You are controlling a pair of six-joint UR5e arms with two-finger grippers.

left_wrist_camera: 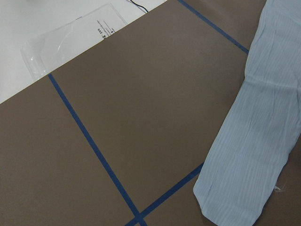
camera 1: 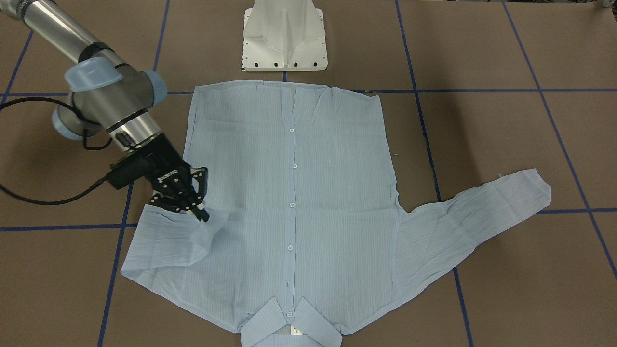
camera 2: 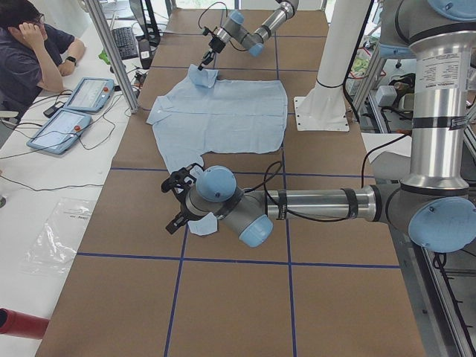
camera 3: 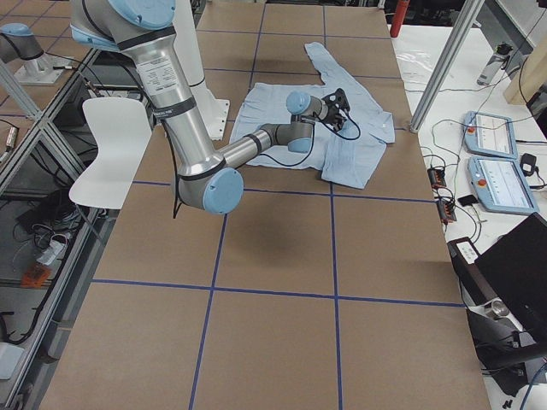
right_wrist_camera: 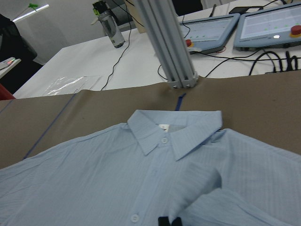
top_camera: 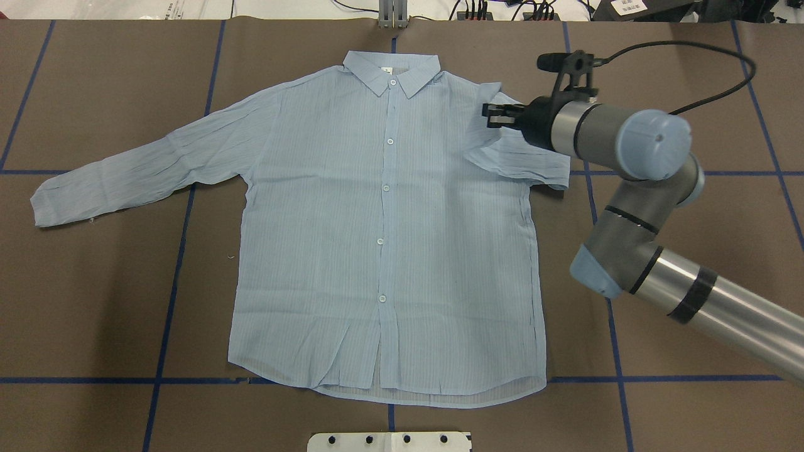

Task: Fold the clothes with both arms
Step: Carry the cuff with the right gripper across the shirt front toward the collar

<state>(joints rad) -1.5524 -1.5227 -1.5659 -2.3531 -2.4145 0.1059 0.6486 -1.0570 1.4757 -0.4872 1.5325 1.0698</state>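
Evidently limp and light, the shirt (camera 1: 289,193) suits edge grips; the right gripper (camera 1: 201,213) pinches its sleeve (camera 1: 164,241); the left gripper (camera 2: 174,202): holds nothing.

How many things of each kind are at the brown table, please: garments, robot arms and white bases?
Light-blue shirt: 1
Robot arms: 2, the right arm and the left arm
White pedestal base: 1
Total: 4
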